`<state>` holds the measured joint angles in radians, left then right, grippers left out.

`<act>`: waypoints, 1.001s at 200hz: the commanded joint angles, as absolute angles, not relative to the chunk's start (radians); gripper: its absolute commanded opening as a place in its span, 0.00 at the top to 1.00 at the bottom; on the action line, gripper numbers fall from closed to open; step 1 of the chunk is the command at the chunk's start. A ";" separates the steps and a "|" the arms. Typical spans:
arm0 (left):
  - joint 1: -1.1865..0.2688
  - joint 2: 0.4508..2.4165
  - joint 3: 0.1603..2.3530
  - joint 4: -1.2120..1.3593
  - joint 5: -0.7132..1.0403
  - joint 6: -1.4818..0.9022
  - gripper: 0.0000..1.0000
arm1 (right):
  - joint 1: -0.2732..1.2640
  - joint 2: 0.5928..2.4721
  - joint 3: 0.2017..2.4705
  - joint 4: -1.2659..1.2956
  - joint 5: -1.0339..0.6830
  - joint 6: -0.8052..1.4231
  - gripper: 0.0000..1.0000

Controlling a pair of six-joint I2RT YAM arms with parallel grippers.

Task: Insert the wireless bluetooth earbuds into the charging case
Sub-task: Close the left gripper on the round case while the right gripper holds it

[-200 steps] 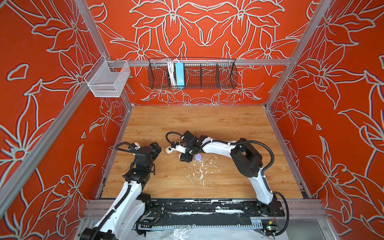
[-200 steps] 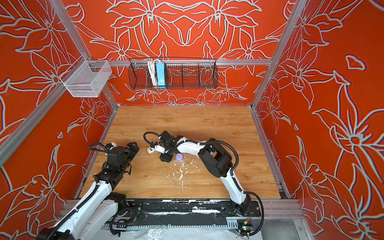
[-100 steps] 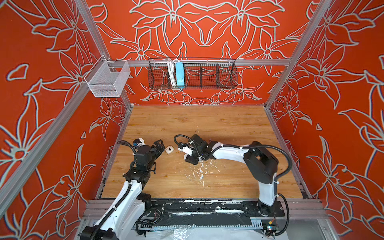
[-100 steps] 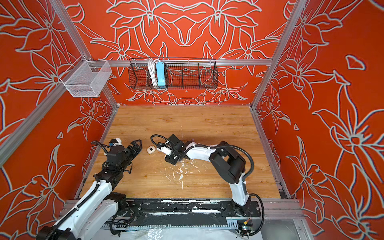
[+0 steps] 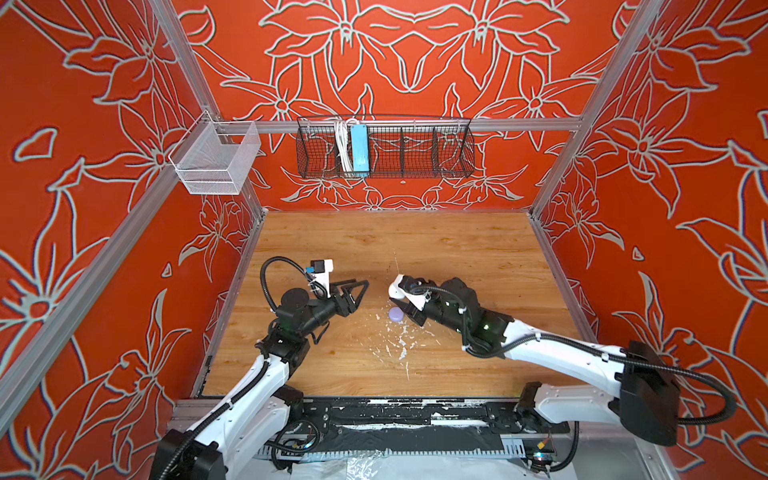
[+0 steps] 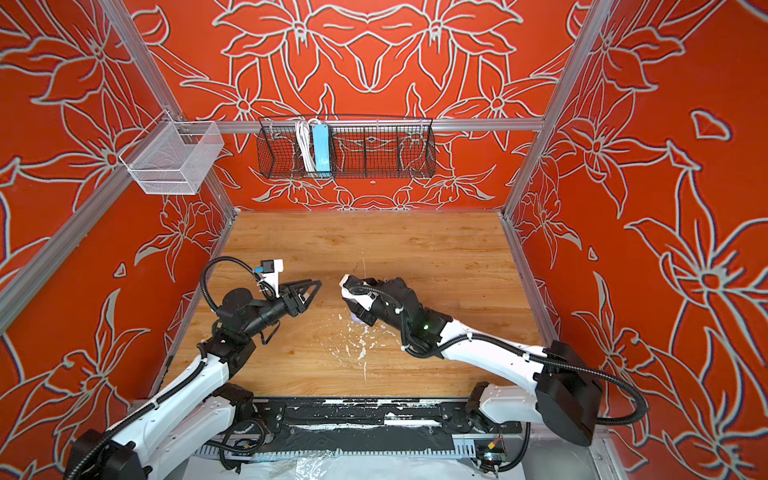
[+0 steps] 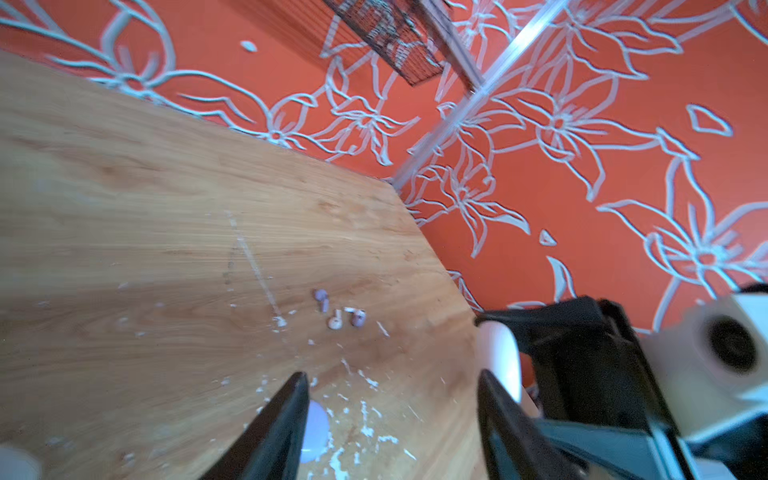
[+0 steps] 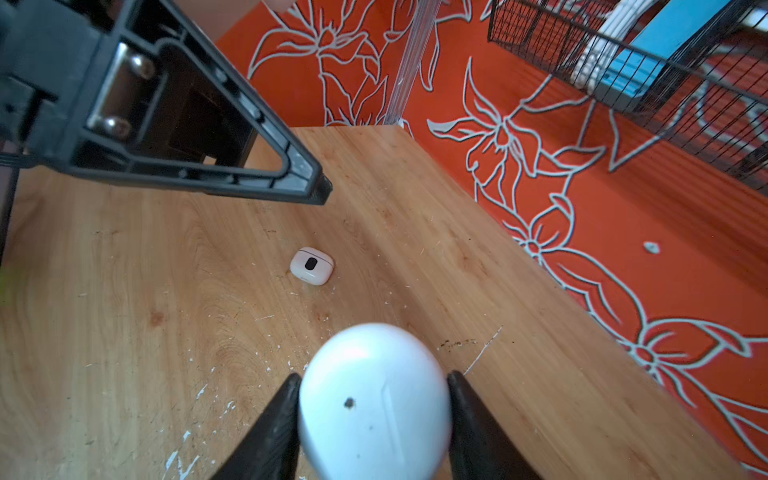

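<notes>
Since a second ago the right arm has swung its elbow out to the right and drawn its claw back toward the middle of the tabletop [image 5: 436, 245]. The left claw has reached in to face it.

The right claw [image 8: 374, 376] is clamped on a white charging case [image 8: 374, 415] and holds it above the wood. The left claw [image 7: 392, 376] has its two fingers apart with nothing between them.

Three cases show:
- the held one;
- a lavender case [image 5: 395, 314] lying on the tabletop just beside the right claw, among white paint flecks [image 5: 401, 353];
- a second white case [image 8: 311, 266] with a dark spot, lying near the left claw's tip.

The earbuds [image 7: 334, 321] lie loose in a tight cluster on bare wood beyond the left claw. Two are lavender and at least one is cream; a fourth is too blurred to be sure of.

Two baskets hang on the rails, one of black wire [image 5: 415, 145] at the back and one of white mesh [image 5: 216, 162] on the left.
</notes>
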<state>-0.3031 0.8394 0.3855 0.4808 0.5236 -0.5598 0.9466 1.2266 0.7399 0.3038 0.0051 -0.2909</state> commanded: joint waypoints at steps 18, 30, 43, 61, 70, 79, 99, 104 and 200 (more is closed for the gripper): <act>-0.381 0.807 0.439 0.545 0.665 -0.463 0.44 | 1.025 1.146 0.685 0.452 0.113 -0.431 0.68; -0.396 0.793 0.439 0.538 0.663 -0.452 0.45 | 1.034 1.123 0.673 0.466 0.121 -0.444 0.68; -0.407 0.790 0.446 0.530 0.672 -0.443 0.45 | 1.041 1.105 0.679 0.446 0.122 -0.451 0.68; -0.423 0.793 0.460 0.517 0.691 -0.428 0.46 | 1.052 1.089 0.678 0.445 0.140 -0.469 0.68; -0.433 0.795 0.468 0.506 0.695 -0.417 0.48 | 1.057 1.085 0.674 0.455 0.149 -0.475 0.68; -0.441 0.799 0.473 0.505 0.703 -0.413 0.48 | 1.062 1.082 0.673 0.459 0.152 -0.481 0.68; -0.464 0.816 0.494 0.491 0.730 -0.397 0.51 | 1.069 1.087 0.682 0.463 0.167 -0.495 0.68; -0.470 0.819 0.500 0.480 0.734 -0.390 0.52 | 1.069 1.090 0.685 0.465 0.173 -0.498 0.68; -0.492 0.865 0.544 0.420 0.745 -0.352 0.58 | 1.095 1.106 0.694 0.530 0.213 -0.626 0.71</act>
<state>-0.4847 0.8490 0.5106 0.4423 0.7181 -0.3767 1.0863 1.1027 0.6819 0.4534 0.1928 -0.5533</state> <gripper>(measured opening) 0.405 0.530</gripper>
